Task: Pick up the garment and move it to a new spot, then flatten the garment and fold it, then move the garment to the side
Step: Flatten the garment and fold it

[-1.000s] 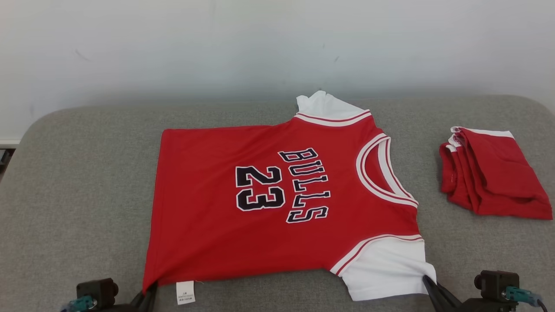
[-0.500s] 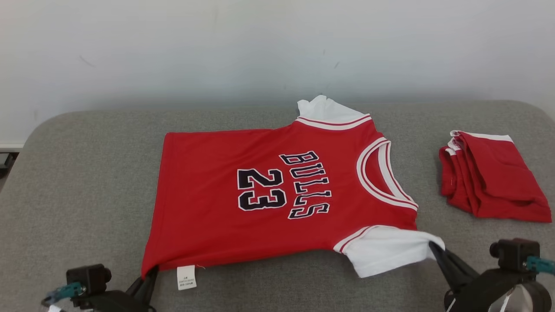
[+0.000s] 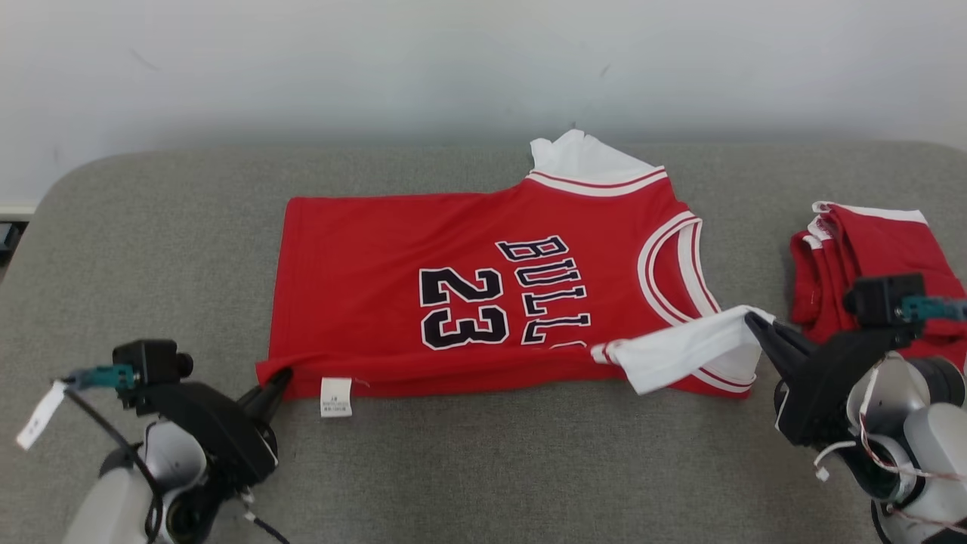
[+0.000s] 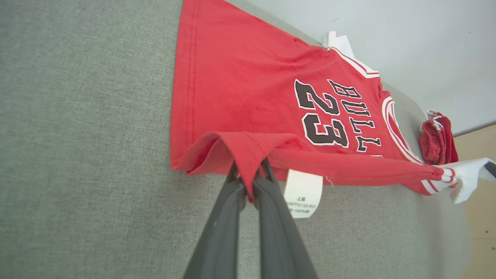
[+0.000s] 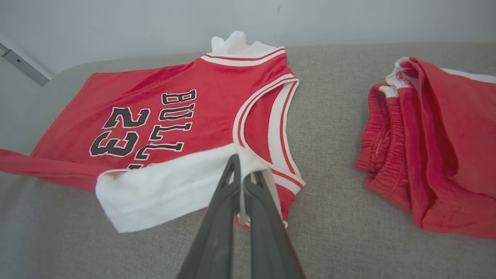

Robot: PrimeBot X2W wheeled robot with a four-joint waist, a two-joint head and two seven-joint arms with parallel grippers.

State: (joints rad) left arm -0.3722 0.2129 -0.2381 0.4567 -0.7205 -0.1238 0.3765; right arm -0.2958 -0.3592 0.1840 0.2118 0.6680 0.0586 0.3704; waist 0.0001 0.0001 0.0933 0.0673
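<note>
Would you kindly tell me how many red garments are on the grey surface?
2. The Bulls jersey lies spread at the centre; the folded red bundle sits apart to its right. Its folds could hide another piece.

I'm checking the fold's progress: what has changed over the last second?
The left gripper and right gripper have carried the near edge of the red Bulls jersey away from the robot, folding it over; the white sleeve now lies on the red front by the neckline. Unchanged: both jaws shut on the cloth, the far sleeve, the folded red garment at the right.
</note>
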